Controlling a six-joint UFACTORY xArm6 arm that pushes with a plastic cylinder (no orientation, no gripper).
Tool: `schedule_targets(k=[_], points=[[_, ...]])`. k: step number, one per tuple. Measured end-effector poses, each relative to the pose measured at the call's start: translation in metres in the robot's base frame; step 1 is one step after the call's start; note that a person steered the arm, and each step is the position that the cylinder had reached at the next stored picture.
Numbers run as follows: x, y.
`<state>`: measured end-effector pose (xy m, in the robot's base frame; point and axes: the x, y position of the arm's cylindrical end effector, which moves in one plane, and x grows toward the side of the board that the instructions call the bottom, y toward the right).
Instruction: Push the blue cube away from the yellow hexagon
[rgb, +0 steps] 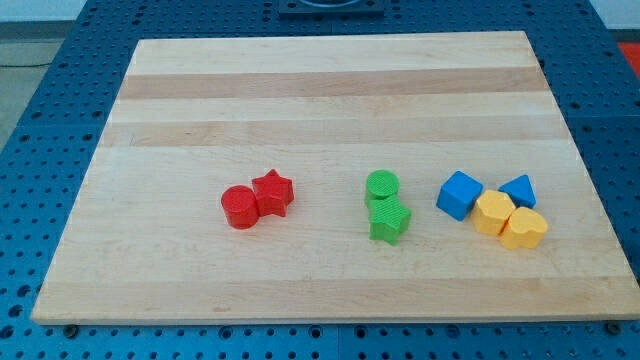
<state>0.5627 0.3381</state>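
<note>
At the view's right, blue cube (459, 194) touches yellow hexagon (493, 212); my tip unseen, jaws untellable.

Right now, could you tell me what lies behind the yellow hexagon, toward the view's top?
A blue triangular block sits just behind the yellow hexagon, which covers its lower edge. The blue cube touches the hexagon's left. My tip does not show.

Blocks sit on the wooden board (330, 90); the tip isn't showing.
Blue cube (459, 194) touches the yellow hexagon (493, 212) (view's right).
</note>
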Motion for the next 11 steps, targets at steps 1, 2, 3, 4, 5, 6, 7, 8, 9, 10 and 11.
schedule_targets(k=[1, 2, 3, 4, 5, 6, 7, 8, 9, 10, 11], points=[[0.038, -0.042], [0.046, -0.1], [0.038, -0.137], [0.029, -0.175], [0.017, -0.2], [-0.006, -0.209], [-0.031, -0.202], [-0.052, -0.192], [-0.071, -0.189], [-0.092, -0.183], [-0.121, -0.18]])
